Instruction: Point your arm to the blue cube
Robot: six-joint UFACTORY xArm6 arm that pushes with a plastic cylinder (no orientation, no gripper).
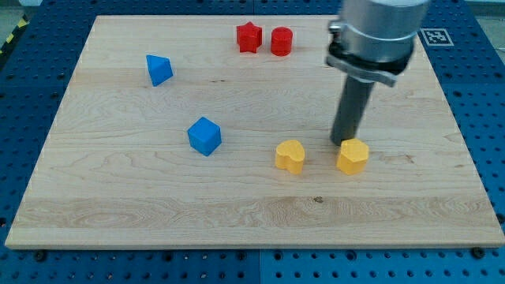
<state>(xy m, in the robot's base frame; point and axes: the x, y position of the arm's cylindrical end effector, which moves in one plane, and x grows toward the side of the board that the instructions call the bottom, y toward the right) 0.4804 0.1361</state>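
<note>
The blue cube [205,136] lies on the wooden board [158,205], left of the middle. My tip [344,143] stands at the view's right, touching or just behind a yellow hexagonal block [353,156]. The tip is far to the right of the blue cube. A yellow heart-shaped block [290,155] lies between the cube and the tip.
A blue triangular block [158,69] lies at the upper left. A red star block [249,37] and a red cylinder [282,40] sit side by side near the top edge. The board rests on a blue perforated table [24,87].
</note>
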